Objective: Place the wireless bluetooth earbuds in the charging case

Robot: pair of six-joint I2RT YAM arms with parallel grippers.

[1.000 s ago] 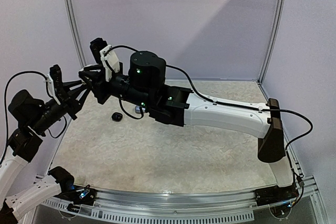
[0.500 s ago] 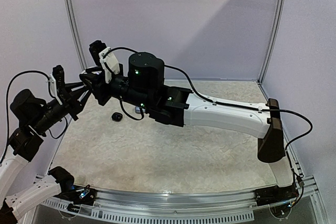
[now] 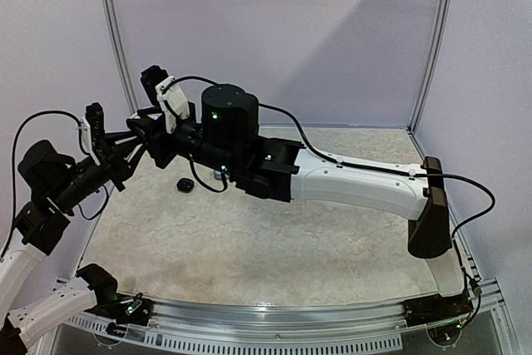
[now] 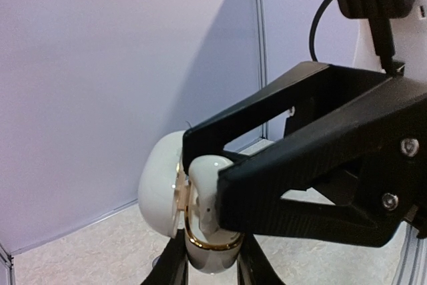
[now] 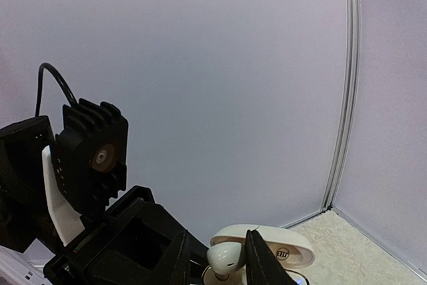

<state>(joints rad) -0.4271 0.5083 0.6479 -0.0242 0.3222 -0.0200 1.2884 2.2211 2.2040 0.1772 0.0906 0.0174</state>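
The white charging case (image 4: 212, 253) with a gold rim is held above the table, my left gripper (image 4: 208, 262) shut on its lower body. Its lid (image 4: 159, 191) stands open to the left. A white earbud (image 4: 202, 190) sits stem-down in the case mouth. My right gripper (image 5: 217, 235) straddles that earbud (image 5: 224, 257): the right finger (image 5: 259, 258) touches it and the left finger stands apart from it. The open lid (image 5: 283, 250) shows behind. In the top view both grippers meet at the far left, left gripper (image 3: 126, 149), right gripper (image 3: 138, 129).
A small black pebble-like case (image 3: 184, 184) lies on the beige mat under the right arm, with a small silvery thing (image 3: 219, 174) beside it. The left wall post (image 3: 116, 47) stands close behind the grippers. The right arm (image 3: 357, 184) spans the mat's middle.
My right gripper's jaws have parted a little around the earbud. Both grippers have edged slightly down while staying together.
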